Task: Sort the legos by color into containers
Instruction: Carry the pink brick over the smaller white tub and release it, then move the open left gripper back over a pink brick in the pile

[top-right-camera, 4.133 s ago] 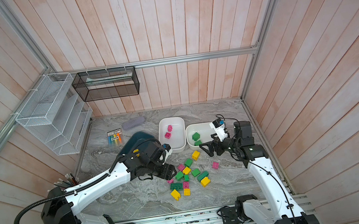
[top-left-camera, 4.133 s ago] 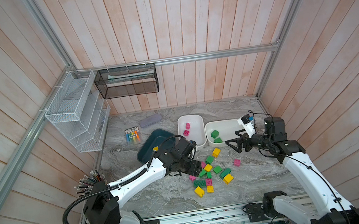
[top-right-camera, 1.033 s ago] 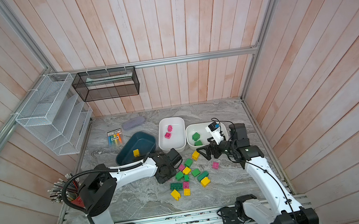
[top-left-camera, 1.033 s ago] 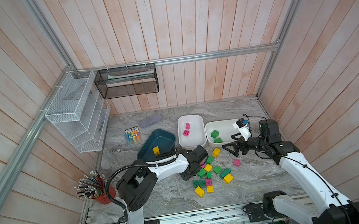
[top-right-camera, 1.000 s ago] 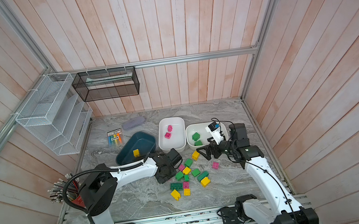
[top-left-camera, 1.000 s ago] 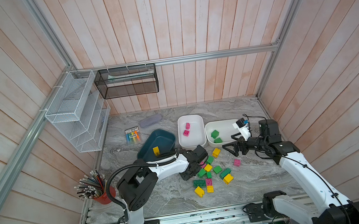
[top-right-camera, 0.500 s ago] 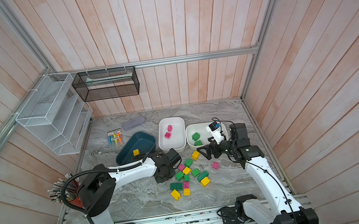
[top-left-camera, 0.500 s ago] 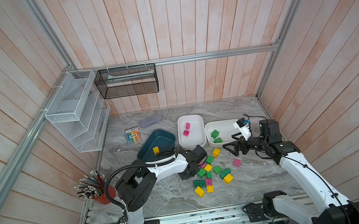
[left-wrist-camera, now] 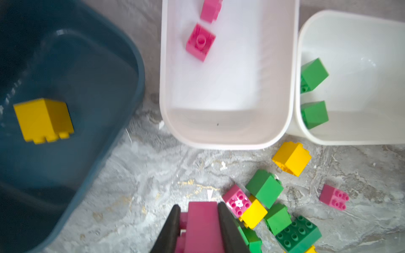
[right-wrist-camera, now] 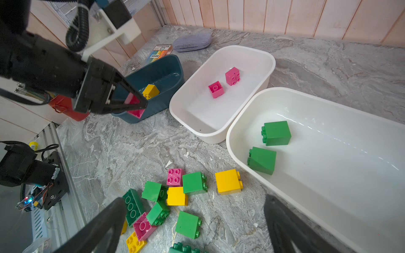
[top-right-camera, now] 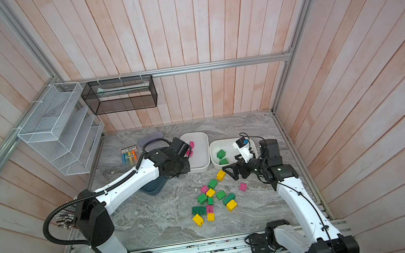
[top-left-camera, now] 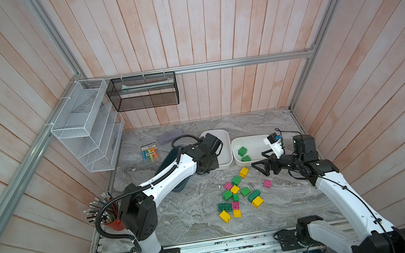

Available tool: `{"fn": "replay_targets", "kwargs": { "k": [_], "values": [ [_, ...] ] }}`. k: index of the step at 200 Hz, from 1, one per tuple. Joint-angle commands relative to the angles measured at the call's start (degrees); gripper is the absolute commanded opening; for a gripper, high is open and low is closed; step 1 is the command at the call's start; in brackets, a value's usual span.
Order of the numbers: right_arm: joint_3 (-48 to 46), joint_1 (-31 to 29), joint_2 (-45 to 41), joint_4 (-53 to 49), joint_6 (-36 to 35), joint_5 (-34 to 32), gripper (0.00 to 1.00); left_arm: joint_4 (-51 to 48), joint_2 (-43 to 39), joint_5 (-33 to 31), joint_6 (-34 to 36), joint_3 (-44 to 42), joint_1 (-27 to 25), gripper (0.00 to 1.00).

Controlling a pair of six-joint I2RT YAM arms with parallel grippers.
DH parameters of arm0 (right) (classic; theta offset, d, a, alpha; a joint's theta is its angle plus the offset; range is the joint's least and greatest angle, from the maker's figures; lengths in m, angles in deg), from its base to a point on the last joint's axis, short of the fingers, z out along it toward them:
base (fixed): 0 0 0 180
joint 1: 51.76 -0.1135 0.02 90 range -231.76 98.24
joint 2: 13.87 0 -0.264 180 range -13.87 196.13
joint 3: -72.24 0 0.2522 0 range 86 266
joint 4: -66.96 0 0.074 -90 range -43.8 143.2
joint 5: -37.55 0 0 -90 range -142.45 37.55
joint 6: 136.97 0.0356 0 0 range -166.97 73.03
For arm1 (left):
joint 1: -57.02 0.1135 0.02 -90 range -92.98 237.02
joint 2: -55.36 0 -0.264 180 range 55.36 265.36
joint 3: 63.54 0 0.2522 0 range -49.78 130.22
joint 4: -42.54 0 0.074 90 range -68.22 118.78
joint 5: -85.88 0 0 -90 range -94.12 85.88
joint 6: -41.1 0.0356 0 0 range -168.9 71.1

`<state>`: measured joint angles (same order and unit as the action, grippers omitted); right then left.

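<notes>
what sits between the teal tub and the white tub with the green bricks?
The other white tub, holding two pink bricks; plainest in the left wrist view.

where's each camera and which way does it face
Both top views: high over the front, looking down on the table; left arm and right arm show.
Left wrist: on the left arm, looking down at the table; left gripper, jaws shut on pink brick.
Right wrist: on the right arm, facing the left arm; right gripper, jaws open.
Shared by both wrist views: white tub of pink bricks.
</notes>
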<state>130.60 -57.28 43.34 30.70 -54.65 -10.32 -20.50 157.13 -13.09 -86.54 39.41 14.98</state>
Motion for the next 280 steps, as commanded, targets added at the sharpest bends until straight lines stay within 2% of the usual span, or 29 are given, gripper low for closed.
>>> {"fn": "replay_targets", "kwargs": {
  "k": [1,36,49,122,161,200,236,254,280],
  "values": [
    [1.1,0.3,-0.4,0.9,0.4,0.7,0.98,4.2,5.9,1.1,10.6,4.6,2.3,0.26],
    [1.7,0.5,0.3,1.4,0.6,0.3,0.98,6.3,16.6,2.8,15.2,14.4,4.2,0.26],
    [1.9,0.6,0.4,1.4,0.5,-0.1,0.98,6.8,19.9,1.3,16.0,18.0,4.5,0.26],
    [2.2,1.0,1.3,1.0,0.1,-0.2,0.98,4.9,37.0,-18.7,21.2,38.1,6.5,0.26],
    [2.4,1.4,2.1,0.9,-0.3,-0.1,0.98,6.7,39.7,-15.9,21.6,38.9,7.5,0.31],
    [3.2,1.5,2.6,0.6,-0.5,0.1,0.98,5.2,38.3,-13.1,21.0,40.2,7.5,0.51],
    [3.1,1.6,2.5,0.5,-0.4,0.3,0.98,3.6,30.3,-9.2,19.9,37.0,6.3,0.61],
    [3.0,1.6,2.2,0.5,-0.2,0.4,0.98,1.9,25.1,-7.1,19.3,33.0,4.6,0.65],
    [2.7,1.5,1.6,0.1,-0.2,0.7,0.98,1.1,15.7,-2.0,15.8,22.1,2.0,0.69]
  ]
}}
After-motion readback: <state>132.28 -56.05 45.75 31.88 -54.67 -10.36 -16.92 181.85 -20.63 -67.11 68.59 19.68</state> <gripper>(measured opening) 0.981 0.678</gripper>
